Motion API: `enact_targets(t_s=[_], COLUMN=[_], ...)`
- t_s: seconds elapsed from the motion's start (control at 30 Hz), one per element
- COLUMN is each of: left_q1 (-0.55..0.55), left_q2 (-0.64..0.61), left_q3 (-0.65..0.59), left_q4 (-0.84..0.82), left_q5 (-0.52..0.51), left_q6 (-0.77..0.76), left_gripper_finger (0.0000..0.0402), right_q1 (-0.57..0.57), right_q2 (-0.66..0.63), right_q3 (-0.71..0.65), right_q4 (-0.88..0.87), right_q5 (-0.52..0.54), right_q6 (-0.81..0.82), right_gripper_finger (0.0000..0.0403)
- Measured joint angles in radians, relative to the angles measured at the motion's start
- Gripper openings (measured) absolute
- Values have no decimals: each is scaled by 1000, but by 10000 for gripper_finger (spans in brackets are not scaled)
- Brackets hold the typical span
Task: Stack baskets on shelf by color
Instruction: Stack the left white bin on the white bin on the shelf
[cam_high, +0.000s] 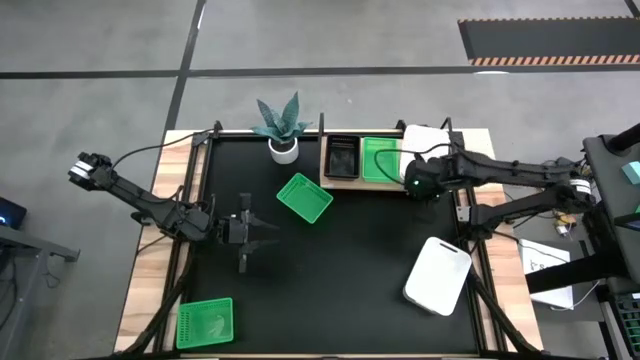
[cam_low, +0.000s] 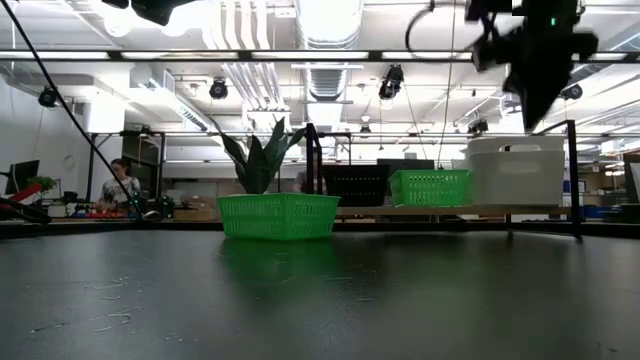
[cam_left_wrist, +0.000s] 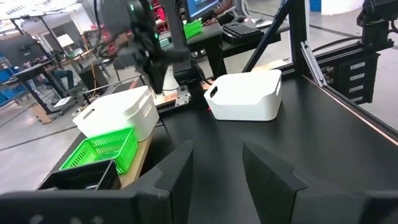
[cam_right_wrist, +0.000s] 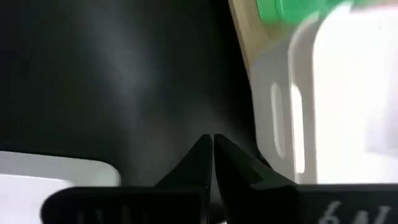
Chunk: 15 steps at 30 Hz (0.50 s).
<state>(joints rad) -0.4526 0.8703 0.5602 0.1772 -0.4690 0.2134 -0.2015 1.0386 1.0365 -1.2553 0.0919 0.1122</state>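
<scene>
High view shows the shelf (cam_high: 342, 181) at the desk's (cam_high: 350, 270) twelve o'clock edge carrying a black basket (cam_high: 341, 158), a green mesh basket (cam_high: 378, 158) and a white basket (cam_high: 424, 137) side by side. Loose ones lie apart: a green basket (cam_high: 304, 197) near the shelf, another green basket (cam_high: 205, 323) at seven o'clock, a second white basket (cam_high: 438, 274) at four o'clock. These look light, stiff and thin-walled; a rim or the white baskets' handle slot seems the place to pinch. The right gripper (cam_high: 420, 187) is clenched on nothing, just at the shelf's five o'clock corner. The left gripper (cam_high: 262, 239) waits spread apart at nine o'clock. Both wrist views show the handle slot (cam_right_wrist: 277, 127); low view shows the baskets' depth, and a plant (cam_low: 259, 157) behind.
</scene>
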Motion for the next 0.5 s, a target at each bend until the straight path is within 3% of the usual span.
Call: enact_targets(t_s=[0.23,0.5], left_q1=[0,1], left_q2=[0,0], left_q3=[-2,-3], left_q4=[0,0], left_q5=[0,0], left_q6=[0,0], left_gripper_finger=[122,122], right_q1=[-4,-10], right_q2=[46,41], right_q3=[-92,-102], right_q4=[-10,-77], right_q5=[138,279], right_q6=[-4,-8], right_gripper_finger=[9,9])
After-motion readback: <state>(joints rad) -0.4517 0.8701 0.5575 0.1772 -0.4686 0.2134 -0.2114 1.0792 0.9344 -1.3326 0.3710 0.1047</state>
